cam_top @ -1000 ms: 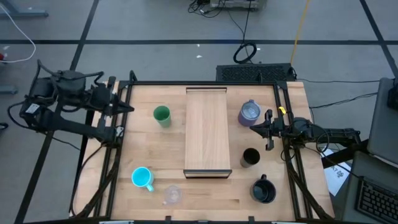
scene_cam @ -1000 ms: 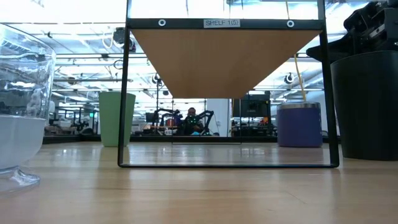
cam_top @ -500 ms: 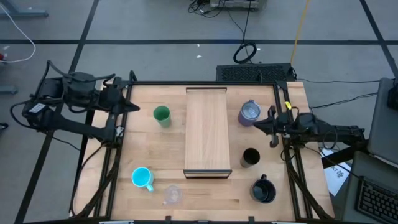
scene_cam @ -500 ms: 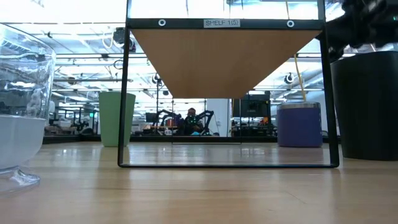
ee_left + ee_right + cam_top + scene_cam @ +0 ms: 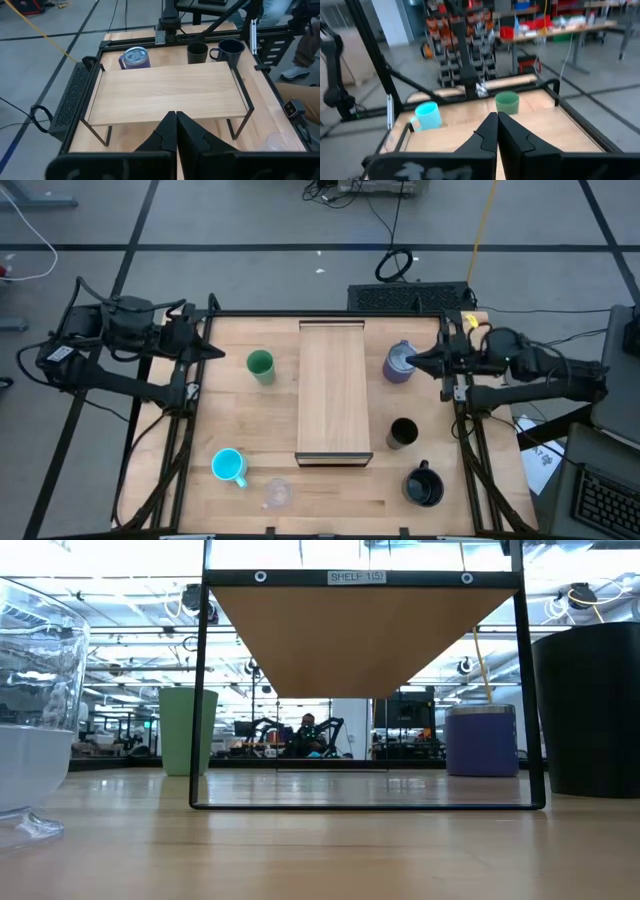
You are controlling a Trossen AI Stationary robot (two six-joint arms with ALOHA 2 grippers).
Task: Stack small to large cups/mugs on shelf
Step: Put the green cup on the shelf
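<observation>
The shelf (image 5: 333, 390) stands in the table's middle. The green cup (image 5: 260, 365) and cyan mug (image 5: 229, 466) stand left of it, and the clear glass (image 5: 277, 493) stands near its front left corner. The lavender-grey mug (image 5: 400, 362), slim black tumbler (image 5: 403, 432) and wide black mug (image 5: 424, 485) stand to its right. My left gripper (image 5: 214, 352) is shut and empty, left of the green cup. My right gripper (image 5: 416, 360) is shut and empty, raised beside the lavender-grey mug's right side. In the right wrist view its fingers (image 5: 496, 131) point over the shelf toward the green cup (image 5: 507, 103).
Dark frame rails run along the table's left (image 5: 185, 410) and right (image 5: 462, 430) sides. The shelf's top board (image 5: 167, 92) is bare. In the low view the glass (image 5: 35, 710) stands close at the left and the tumbler (image 5: 590, 710) at the right.
My right gripper has moved toward the table's far edge and up, ending beside the lavender-grey mug; it has stayed shut. My left gripper has shifted a little toward the green cup. No cup has moved.
</observation>
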